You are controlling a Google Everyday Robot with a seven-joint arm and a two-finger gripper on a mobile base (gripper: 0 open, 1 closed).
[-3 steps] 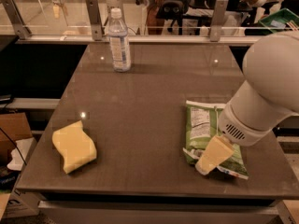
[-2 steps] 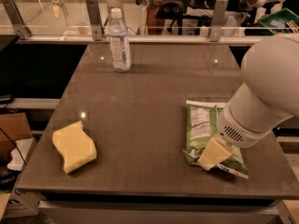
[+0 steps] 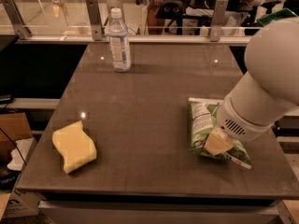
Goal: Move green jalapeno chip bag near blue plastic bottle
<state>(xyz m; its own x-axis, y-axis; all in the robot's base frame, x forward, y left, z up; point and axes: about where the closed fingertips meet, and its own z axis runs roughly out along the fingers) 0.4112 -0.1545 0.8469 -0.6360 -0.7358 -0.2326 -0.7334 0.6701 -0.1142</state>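
The green jalapeno chip bag point(image 3: 204, 125) lies flat on the right part of the table, its white label panel facing up. My gripper point(image 3: 217, 142) is down on the bag's near end, under the big white arm housing point(image 3: 266, 78), which hides part of the bag. The blue plastic bottle point(image 3: 119, 41) stands upright at the table's far left, well away from the bag.
A wavy yellow sponge point(image 3: 74, 146) lies at the near left of the dark table point(image 3: 140, 111). A glass barrier with metal posts point(image 3: 93, 18) runs along the far edge. A cardboard box point(image 3: 11, 134) sits on the floor to the left.
The arm and gripper have shifted slightly at the bag's near end. The bag has shifted slightly; the bottle and sponge have not moved.
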